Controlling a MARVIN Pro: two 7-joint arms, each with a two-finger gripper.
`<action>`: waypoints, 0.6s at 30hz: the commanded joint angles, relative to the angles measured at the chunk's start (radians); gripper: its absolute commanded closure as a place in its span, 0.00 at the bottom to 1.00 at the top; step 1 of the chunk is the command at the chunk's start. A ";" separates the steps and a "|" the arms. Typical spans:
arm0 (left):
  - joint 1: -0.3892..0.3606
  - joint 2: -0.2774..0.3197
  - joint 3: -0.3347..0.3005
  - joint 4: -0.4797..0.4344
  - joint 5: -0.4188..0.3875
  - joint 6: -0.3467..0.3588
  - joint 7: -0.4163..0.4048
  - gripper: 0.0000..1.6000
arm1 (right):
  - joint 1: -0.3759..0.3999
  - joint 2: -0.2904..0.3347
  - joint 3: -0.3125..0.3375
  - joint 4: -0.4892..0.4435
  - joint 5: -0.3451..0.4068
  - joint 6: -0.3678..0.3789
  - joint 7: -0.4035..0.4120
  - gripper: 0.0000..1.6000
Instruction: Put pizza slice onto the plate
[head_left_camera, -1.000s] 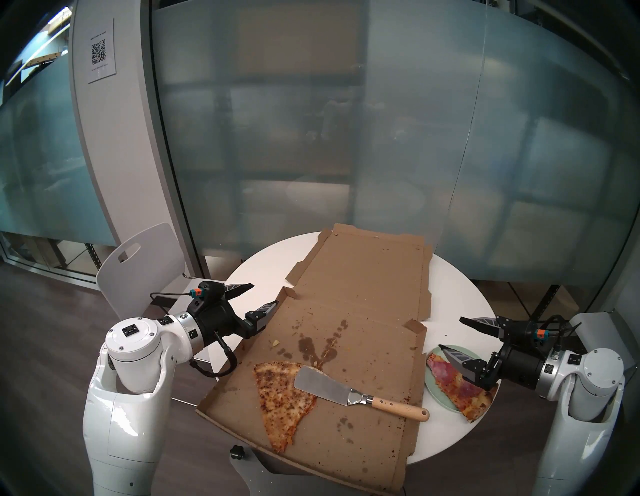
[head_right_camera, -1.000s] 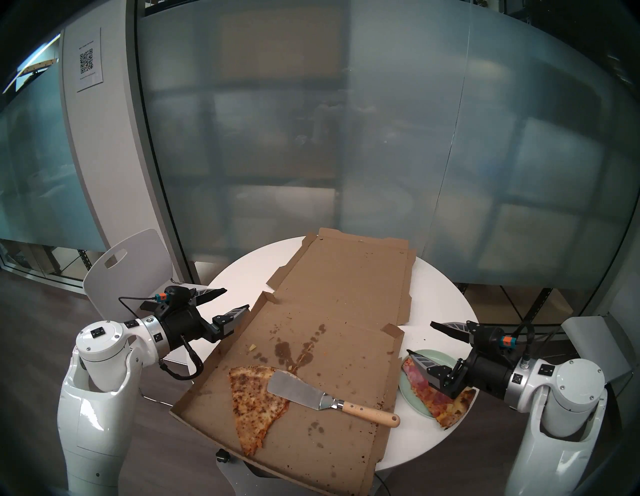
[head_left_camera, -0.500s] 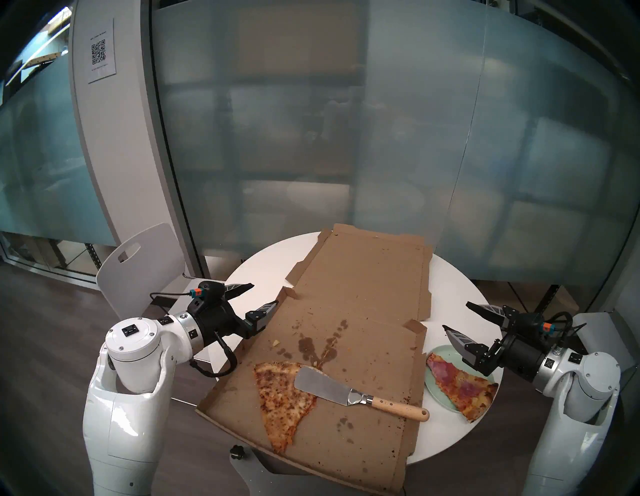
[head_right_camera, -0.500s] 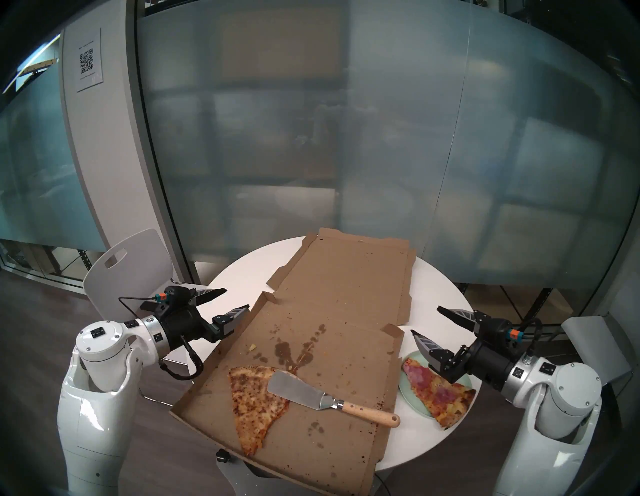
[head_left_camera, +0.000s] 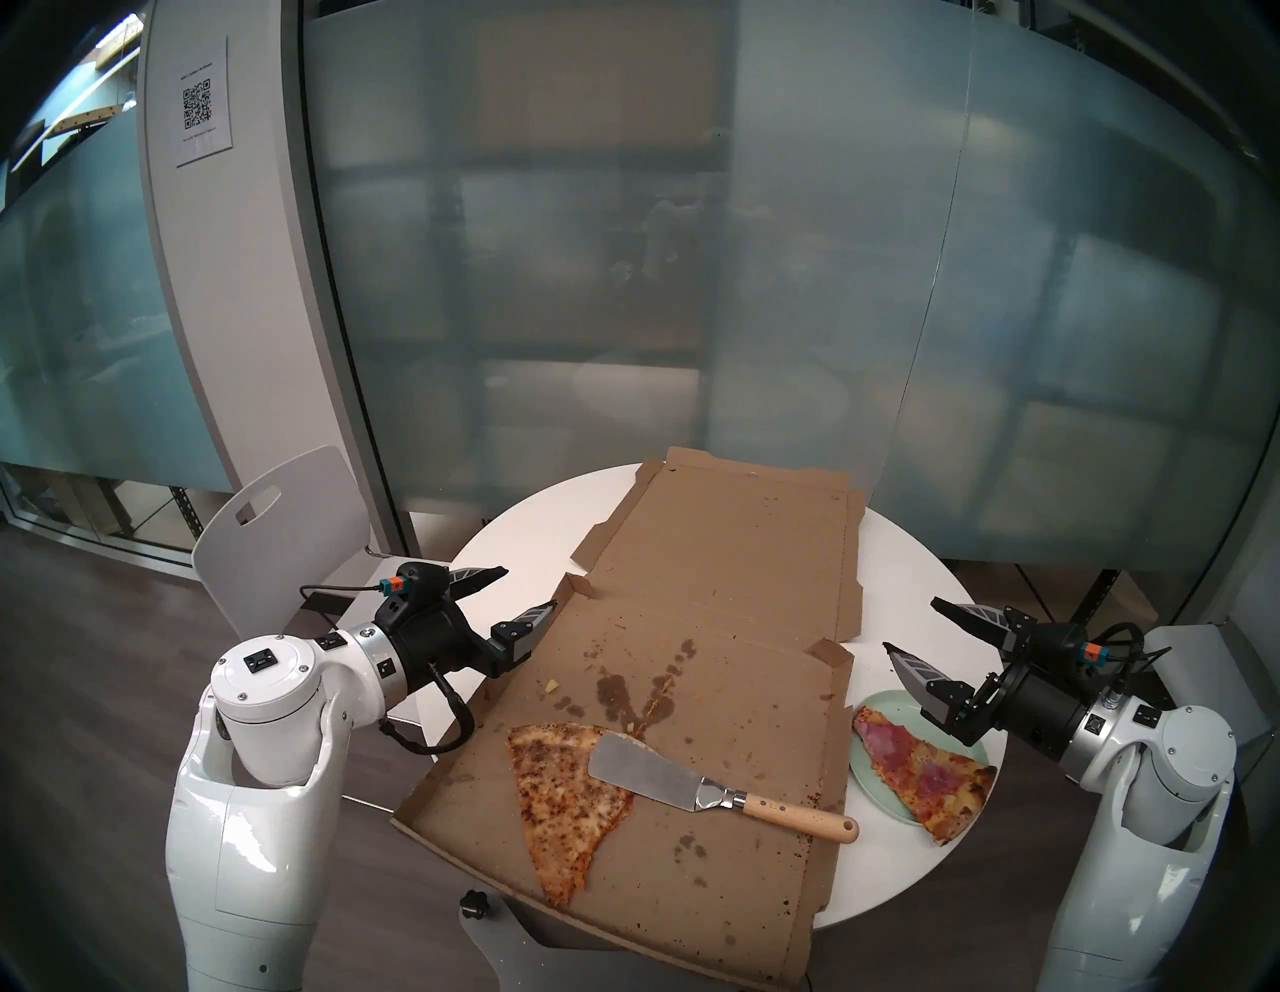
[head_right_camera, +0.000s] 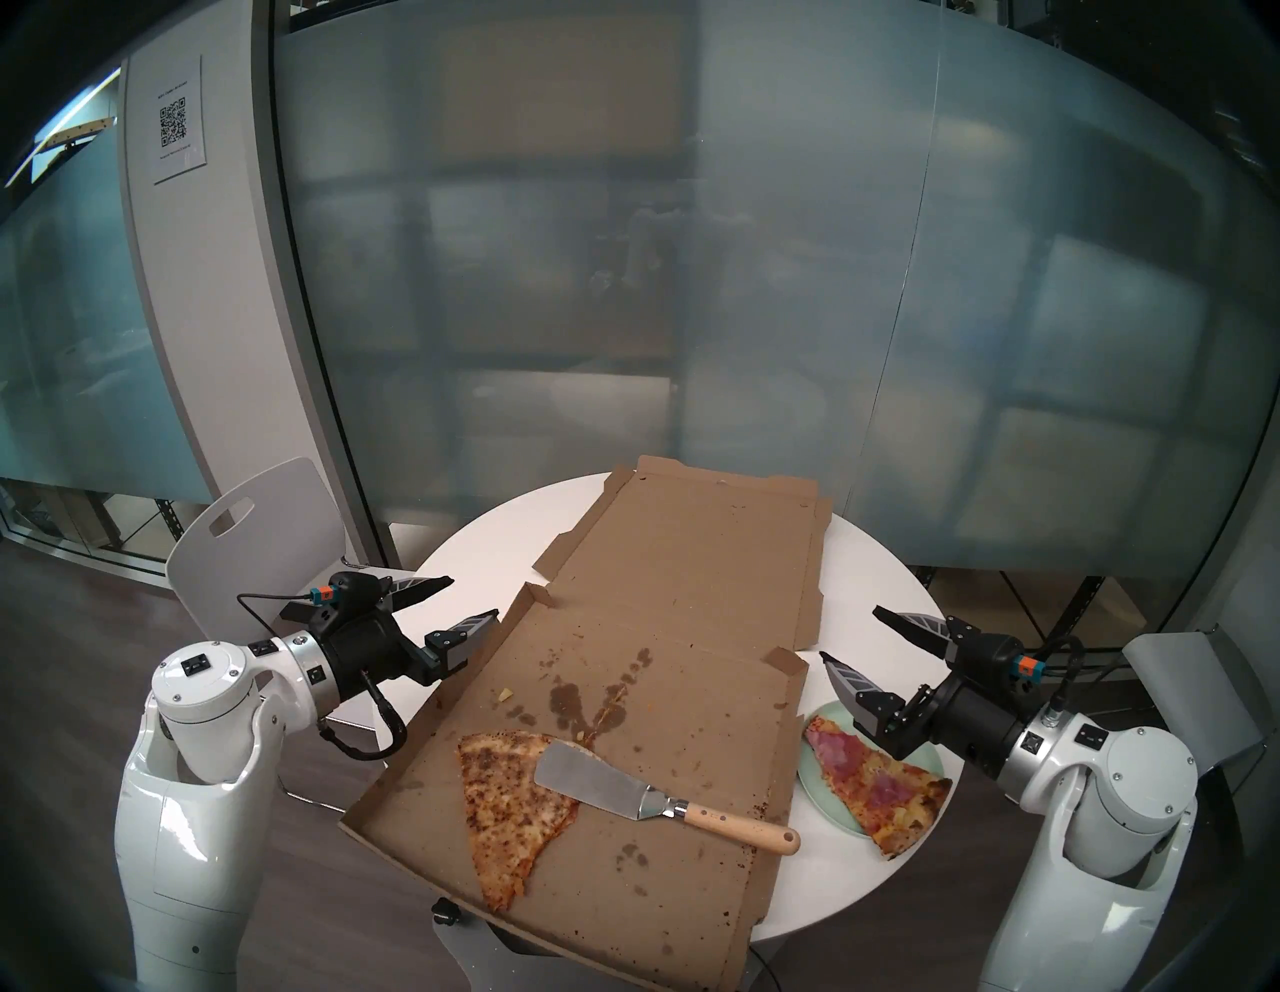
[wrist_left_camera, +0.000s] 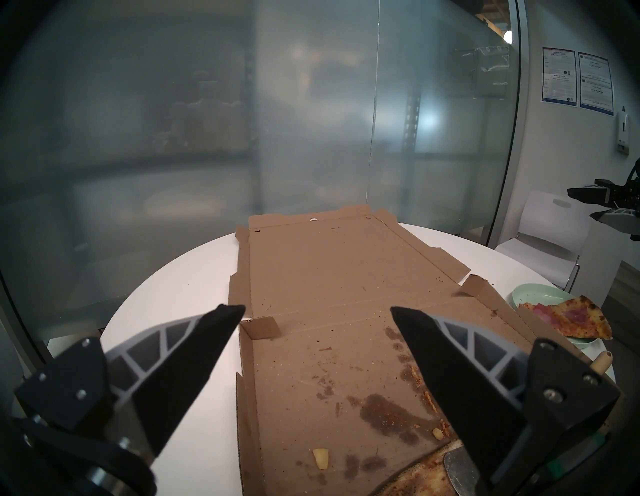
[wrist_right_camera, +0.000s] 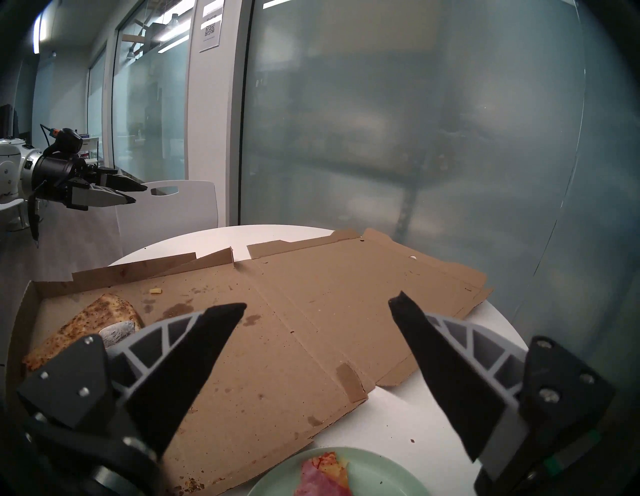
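Frosted glass walls stand behind the round white table (head_left_camera: 893, 554), where the left hand (head_left_camera: 526, 589) hovers empty with fingers spread wide at the left edge of the flattened pizza box (head_left_camera: 692, 623). Right of the box, the right hand (head_left_camera: 909, 625), spread wide and empty, hangs well above the plate (head_left_camera: 893, 706), on which the pizza slice (head_left_camera: 921, 772) lies, its crust end overhanging the near rim.

Frosted glass wall (head_left_camera: 623, 277), dark wood floor (head_left_camera: 90, 693), white chair (head_left_camera: 277, 533) beside round table (head_left_camera: 526, 526).
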 joint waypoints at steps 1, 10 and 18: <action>-0.003 0.002 0.002 -0.020 0.001 -0.003 -0.002 0.00 | 0.011 -0.001 -0.001 -0.013 0.014 0.000 0.004 0.00; -0.003 0.002 0.002 -0.020 0.001 -0.003 -0.002 0.00 | 0.011 -0.002 -0.001 -0.013 0.013 0.000 0.004 0.00; -0.003 0.002 0.002 -0.020 0.001 -0.003 -0.003 0.00 | 0.012 -0.003 0.000 -0.013 0.012 0.000 0.006 0.00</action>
